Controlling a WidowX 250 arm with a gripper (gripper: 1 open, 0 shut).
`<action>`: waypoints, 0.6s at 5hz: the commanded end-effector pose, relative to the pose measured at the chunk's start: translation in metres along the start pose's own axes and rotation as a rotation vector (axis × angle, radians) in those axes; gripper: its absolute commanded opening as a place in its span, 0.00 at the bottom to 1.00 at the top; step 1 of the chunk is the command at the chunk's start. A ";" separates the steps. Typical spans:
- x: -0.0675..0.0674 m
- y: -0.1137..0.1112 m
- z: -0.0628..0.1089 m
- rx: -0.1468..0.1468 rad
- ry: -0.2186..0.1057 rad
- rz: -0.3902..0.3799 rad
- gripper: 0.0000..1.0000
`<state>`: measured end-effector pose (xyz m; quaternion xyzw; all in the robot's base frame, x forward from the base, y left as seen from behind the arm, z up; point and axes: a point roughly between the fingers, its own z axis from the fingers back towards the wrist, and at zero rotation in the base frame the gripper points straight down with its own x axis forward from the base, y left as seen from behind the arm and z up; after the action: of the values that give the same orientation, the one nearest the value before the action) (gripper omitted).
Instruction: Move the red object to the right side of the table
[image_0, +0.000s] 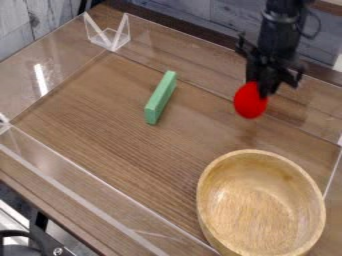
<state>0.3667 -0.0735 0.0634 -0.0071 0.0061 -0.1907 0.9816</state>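
The table (94, 150) has a low clear wall at its right side. The wooden bowl (262, 208) lies nearer the camera. My gripper (271, 84) is clamped on the red object (250, 100), low over the right side. If I release carelessly, this round fruit could roll into the bowl.

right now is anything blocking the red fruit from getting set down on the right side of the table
Nothing visible does. The gripper is shut on the red object, already over the table's right part. The wood under it is bare; the wooden bowl sits nearer the camera and the green block lies off to the left.
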 end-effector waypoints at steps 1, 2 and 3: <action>0.011 -0.002 0.018 0.014 -0.051 -0.027 0.00; 0.009 0.002 0.017 0.015 -0.032 -0.040 0.00; 0.009 0.006 0.009 0.016 -0.016 -0.058 0.00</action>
<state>0.3664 -0.0718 0.0495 -0.0031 0.0329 -0.2196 0.9750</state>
